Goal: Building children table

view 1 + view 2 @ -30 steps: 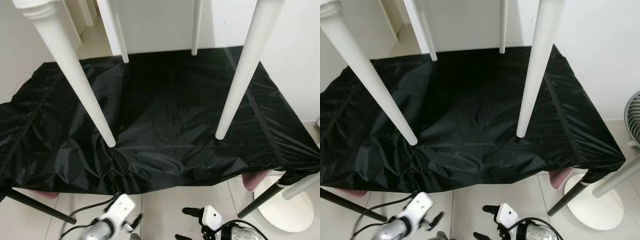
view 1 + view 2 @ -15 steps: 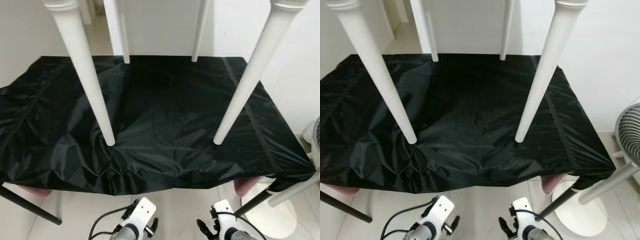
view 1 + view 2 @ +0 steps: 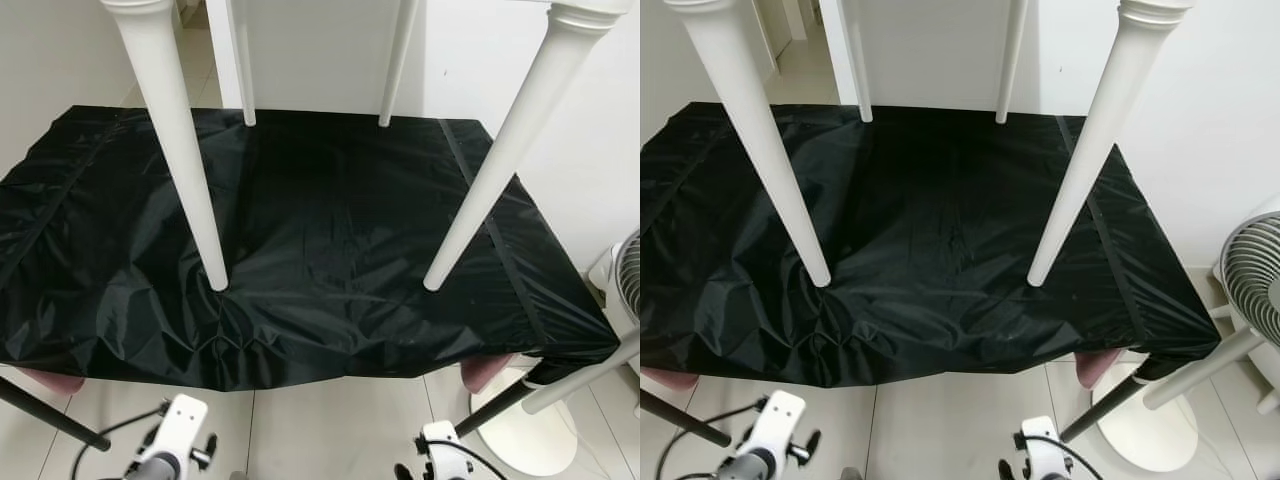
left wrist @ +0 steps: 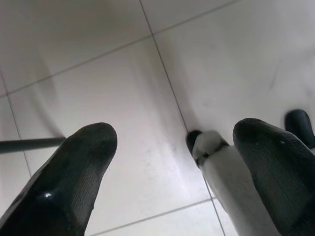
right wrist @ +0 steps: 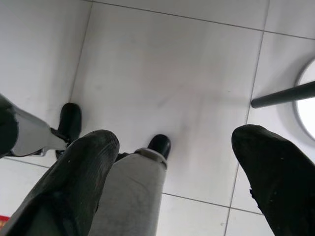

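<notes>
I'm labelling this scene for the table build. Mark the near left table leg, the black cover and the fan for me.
near left table leg [image 3: 188, 170], left eye view, middle of its white shaft.
black cover [image 3: 330, 210], left eye view, bare middle of the sheet.
fan [image 3: 1252, 268], right eye view, its round grille.

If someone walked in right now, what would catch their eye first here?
Four white table legs standing on a wide black sheet that covers the work surface, two near and two far. Low by the tiled floor, the left gripper and right gripper hang with fingers apart, holding nothing. A white fan stands to the right.
</notes>
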### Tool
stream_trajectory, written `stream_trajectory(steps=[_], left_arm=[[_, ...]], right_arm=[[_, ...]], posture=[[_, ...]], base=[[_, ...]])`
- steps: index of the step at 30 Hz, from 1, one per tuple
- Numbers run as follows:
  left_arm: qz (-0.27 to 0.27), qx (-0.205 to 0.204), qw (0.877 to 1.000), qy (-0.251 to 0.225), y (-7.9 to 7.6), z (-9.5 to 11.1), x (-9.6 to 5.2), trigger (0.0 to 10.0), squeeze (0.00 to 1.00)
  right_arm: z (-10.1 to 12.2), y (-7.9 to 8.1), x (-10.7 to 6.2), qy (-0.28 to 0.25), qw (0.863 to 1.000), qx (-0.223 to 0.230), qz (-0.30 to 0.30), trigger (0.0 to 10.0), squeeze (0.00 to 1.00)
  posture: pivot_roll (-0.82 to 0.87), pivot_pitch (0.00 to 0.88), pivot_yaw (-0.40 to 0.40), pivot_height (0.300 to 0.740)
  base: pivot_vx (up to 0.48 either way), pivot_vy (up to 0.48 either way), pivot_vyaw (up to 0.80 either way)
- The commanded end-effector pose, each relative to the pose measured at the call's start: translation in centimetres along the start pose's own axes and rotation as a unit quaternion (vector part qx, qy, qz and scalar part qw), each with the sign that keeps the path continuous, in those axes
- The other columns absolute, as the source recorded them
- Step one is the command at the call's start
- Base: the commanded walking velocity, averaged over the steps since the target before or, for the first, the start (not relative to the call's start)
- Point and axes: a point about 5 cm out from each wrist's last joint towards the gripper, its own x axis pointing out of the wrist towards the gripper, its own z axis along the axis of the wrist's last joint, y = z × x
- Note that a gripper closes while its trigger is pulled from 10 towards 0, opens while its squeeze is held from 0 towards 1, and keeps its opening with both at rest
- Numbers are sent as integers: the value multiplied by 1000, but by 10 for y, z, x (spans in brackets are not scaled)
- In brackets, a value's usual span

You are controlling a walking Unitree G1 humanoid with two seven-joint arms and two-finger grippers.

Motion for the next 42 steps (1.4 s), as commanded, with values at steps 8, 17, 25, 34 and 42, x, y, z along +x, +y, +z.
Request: stream_trajectory(steps=[8,17,25,34,42], left_arm=[[40,-4,998,46,-12,-13,0,10000,0],[49,-23,995,89,-28,-29,-4,10000,0],[118,-53,983,128,-16,-46,-12,10000,0],[73,-57,988,126,-21,-38,-7,10000,0],[32,-51,989,136,-35,-37,-5,10000,0]], right_arm=[[-8,-1,-1,24,999,5,-25,10000,0],[-9,4,0,29,999,-13,-42,10000,0],[-11,9,0,38,998,-33,-48,10000,0],[-11,12,2,52,997,-8,-51,10000,0],[-12,23,4,62,998,-5,-30,10000,0]], posture=[[59,0,7,740],[54,0,-45,740],[93,0,-16,740],[69,0,16,740],[34,0,38,740]], base=[[0,0,0],[0,0,0],[0,0,0],[0,0,0],[0,0,0]])
